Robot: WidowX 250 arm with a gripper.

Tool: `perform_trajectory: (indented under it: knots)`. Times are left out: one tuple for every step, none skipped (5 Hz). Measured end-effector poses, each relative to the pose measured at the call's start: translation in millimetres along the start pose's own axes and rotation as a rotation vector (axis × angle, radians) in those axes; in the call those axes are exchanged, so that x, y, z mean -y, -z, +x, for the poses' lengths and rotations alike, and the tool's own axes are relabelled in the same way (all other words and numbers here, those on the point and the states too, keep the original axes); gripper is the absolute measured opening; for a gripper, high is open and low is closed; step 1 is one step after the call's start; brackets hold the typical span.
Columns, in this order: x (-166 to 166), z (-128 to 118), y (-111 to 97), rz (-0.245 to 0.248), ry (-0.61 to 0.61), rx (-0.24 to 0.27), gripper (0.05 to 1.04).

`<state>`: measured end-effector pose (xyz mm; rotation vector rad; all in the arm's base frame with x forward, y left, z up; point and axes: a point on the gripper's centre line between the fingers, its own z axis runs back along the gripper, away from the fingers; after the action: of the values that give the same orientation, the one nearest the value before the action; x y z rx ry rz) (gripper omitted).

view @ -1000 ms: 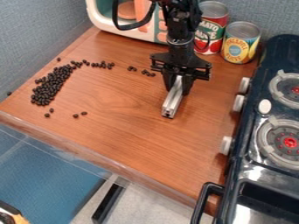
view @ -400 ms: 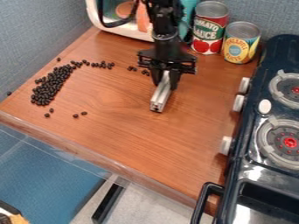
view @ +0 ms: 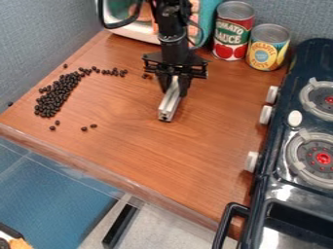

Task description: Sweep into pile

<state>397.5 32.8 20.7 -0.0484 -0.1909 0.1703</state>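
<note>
A wooden countertop [view: 162,160] spans the middle of the view, with a toy stove [view: 286,192] along its right side, showing 2 round burners. The black robot arm [view: 172,29] comes in from the top edge, in front of a white-and-teal toy appliance [view: 139,33]. Just right of that stand 2 upright cans: a red-labelled can [view: 232,36] and, nearer the stove, a smaller yellow-labelled can [view: 267,51]. The gripper [view: 174,90] hangs over the upper middle of the countertop, its fingers clamped on a silvery metal bar [view: 168,104] that slants down toward the lower left; whether the bar touches the wood, I cannot tell. The black beans [view: 55,97] lie mostly in an elongated heap at the left, and a thin trail curves from its top toward the gripper. Below the heap lie 2 loose pairs
</note>
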Motion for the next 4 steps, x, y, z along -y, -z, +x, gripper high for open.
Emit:
perform_trajectory:
  knots:
    - [-15, 3, -1, 0.008, -0.024, 0.015, 0.37]
    - [-25, 4, -2, 0.01, -0.039, 0.019, 0.37]
    - [-37, 4, -2, 0.005, -0.081, 0.019, 0.37]
    - [-54, 4, -4, -0.002, -0.116, 0.025, 0.37]
